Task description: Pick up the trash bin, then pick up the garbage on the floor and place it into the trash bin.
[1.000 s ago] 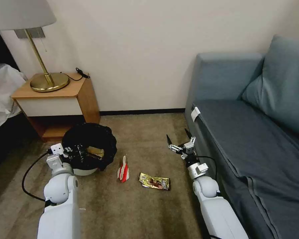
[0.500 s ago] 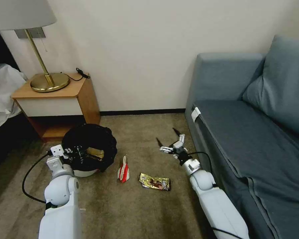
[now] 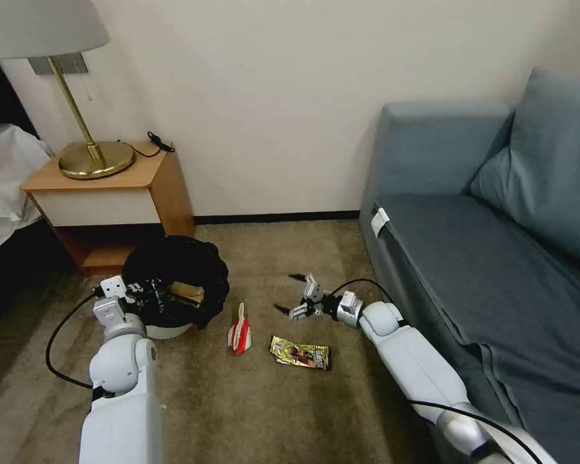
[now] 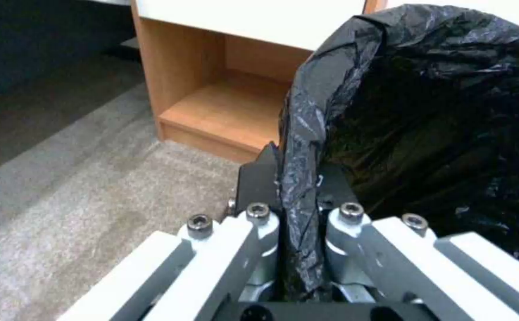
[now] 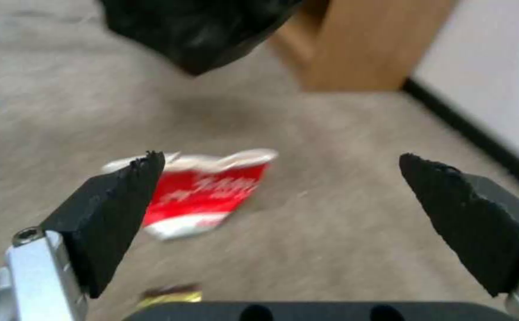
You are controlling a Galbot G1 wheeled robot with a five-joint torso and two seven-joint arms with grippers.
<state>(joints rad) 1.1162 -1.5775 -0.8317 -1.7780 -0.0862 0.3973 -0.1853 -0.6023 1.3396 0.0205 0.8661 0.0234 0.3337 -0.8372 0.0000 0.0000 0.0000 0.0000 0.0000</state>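
A beige carpet (image 3: 283, 399) runs between a wooden nightstand (image 3: 109, 193) with a brass lamp (image 3: 93, 158) and a blue-grey sofa (image 3: 483, 258), with a plain wall behind. The trash bin (image 3: 174, 283), white with a black liner bunched over its rim, sits just in front of the nightstand. The left gripper (image 4: 298, 187) is at the bin's left edge, its fingers closed tight on the rim with a fold of the liner between them. Something pale brown lies inside the bin; I cannot tell what it is.

Just beside the bin on the sofa side lies the red-and-white packet (image 3: 240, 330), and a little further toward the sofa the gold wrapper (image 3: 299, 353). The right gripper (image 3: 290, 293) hangs low over the carpet between bin and sofa, above the wrapper, its black fingers spread wide with nothing between them; in the right wrist view the packet (image 5: 203, 191) lies ahead of the open fingers (image 5: 116, 205).

Both pieces look light, thin and limp, and the wrapper probably slick. The packet is creased and partly stands off the carpet, so its raised edge seems the best place to pinch. The wrapper lies flat and would likely need a fingertip worked under one end. The bin, nearly empty, should be light, though the liner may slip under the grip.
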